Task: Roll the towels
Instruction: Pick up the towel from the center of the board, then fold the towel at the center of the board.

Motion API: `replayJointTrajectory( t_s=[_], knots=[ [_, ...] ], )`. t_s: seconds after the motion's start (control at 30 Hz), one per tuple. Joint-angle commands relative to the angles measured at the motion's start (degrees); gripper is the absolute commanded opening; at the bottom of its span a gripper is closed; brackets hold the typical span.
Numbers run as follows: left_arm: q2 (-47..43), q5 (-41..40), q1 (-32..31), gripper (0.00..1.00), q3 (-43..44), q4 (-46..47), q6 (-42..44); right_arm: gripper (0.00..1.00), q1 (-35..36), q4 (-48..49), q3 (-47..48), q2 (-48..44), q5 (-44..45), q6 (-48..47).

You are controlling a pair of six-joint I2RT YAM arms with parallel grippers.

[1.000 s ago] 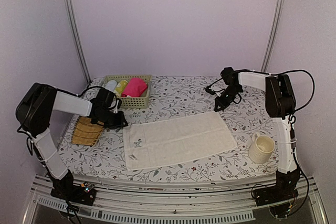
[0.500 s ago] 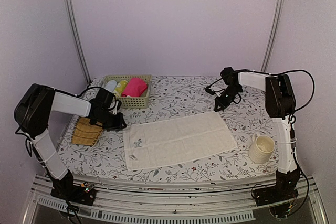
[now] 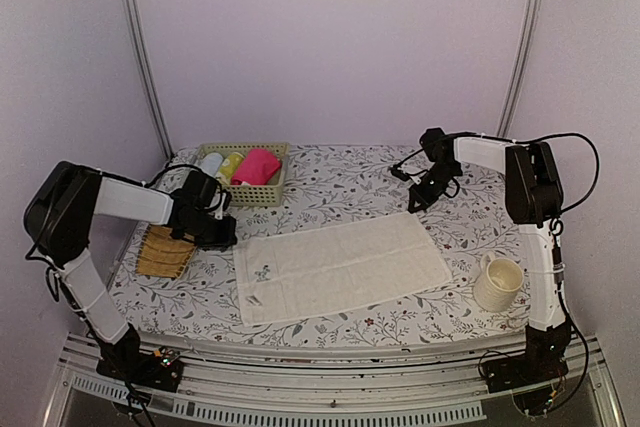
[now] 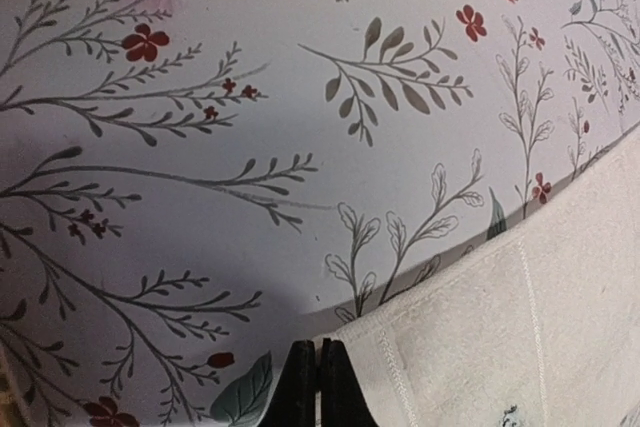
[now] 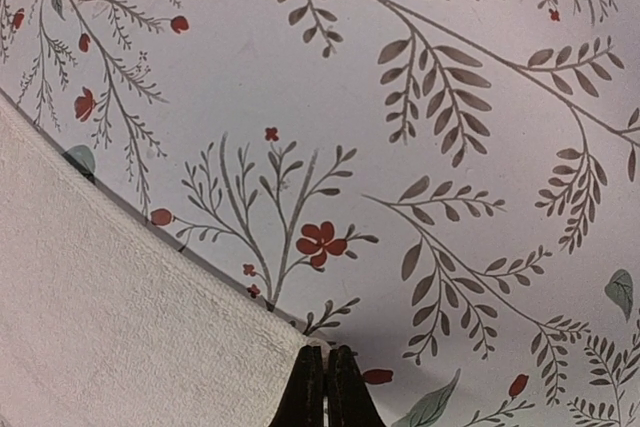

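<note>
The cream-white towel [image 3: 340,265] lies spread flat on the floral table cover. My left gripper [image 3: 224,234] is at its far left corner. In the left wrist view the jaws [image 4: 318,355] are shut with the towel's hemmed corner [image 4: 500,337] pinched at their tips. My right gripper [image 3: 418,203] is at the far right corner. In the right wrist view its jaws [image 5: 326,359] are shut on the tip of that corner [image 5: 110,327]. The pink towel [image 3: 257,165] sits bundled in the basket at the back left.
A yellow-green plastic basket [image 3: 246,196] holds the pink towel and other rolled towels. A woven tan straw mat [image 3: 165,250] lies by the left arm. A cream mug [image 3: 498,283] stands at the front right, beside the towel's right edge.
My left arm has shifted very slightly to the left at the towel's corner. The towel and the right arm look unchanged.
</note>
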Motion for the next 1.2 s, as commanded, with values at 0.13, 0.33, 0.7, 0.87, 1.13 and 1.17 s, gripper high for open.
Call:
replayJointTrajectory(
  t_s=[0.13,0.33,0.7,0.87,1.13,1.17],
  knots=[
    [-12.27,-5.94,0.06,0.00,-0.08,0.76,3.17,0.03,-2.87,1.96,4.20,-2.57,3.13,-0.91],
    [-13.59,-5.46,0.44,0.00,1.10,0.72,3.68,0.02,-4.14,2.10,8.32,-2.23,2.78,-1.10],
    [-20.10,-2.63,0.34,0.00,-4.28,0.96,1.98,0.03,-4.14,7.94,-8.24,-14.52,-5.06,-5.17],
    [-21.58,-1.20,0.34,0.00,-4.45,-2.81,0.96,0.02,-4.14,8.62,-14.74,-19.53,-6.83,-6.43],
    [-22.14,0.56,0.35,0.00,-4.73,-9.70,1.09,0.02,-4.11,8.06,-25.03,-26.10,-7.59,-8.48],
    [-22.04,0.74,0.36,0.00,-4.69,-10.53,0.90,0.02,-4.10,8.09,-26.31,-27.16,-7.82,-8.66]
  ],
)
